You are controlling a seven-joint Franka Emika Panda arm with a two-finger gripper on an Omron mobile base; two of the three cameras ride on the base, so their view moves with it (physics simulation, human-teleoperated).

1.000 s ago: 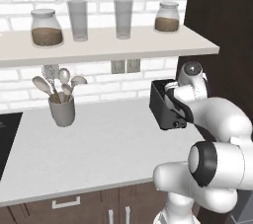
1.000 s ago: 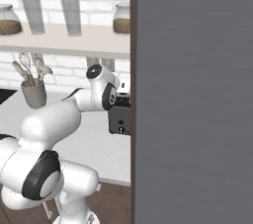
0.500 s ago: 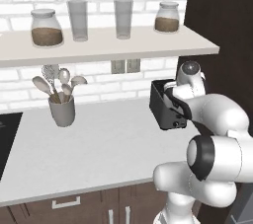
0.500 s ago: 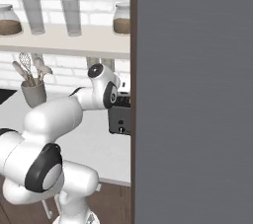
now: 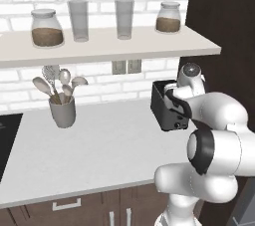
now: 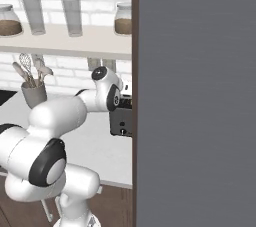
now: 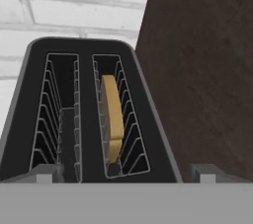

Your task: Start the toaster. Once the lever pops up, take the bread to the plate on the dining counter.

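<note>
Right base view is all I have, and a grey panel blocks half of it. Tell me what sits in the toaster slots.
Observer: The hand view looks down on the toaster; the bread stands in the slot nearer the dark wall.
Operator: Report the other slot.
Observer: No bread there.
Operator: Report the gripper.
Observer: The gripper is open, its fingertips at the toaster's near end.

Both base views look forward and down from behind the arm, left and right, sharing the toaster (image 5: 167, 108) on the tabletop (image 5: 99, 145), while the hand view peers closely down into its slots.
</note>
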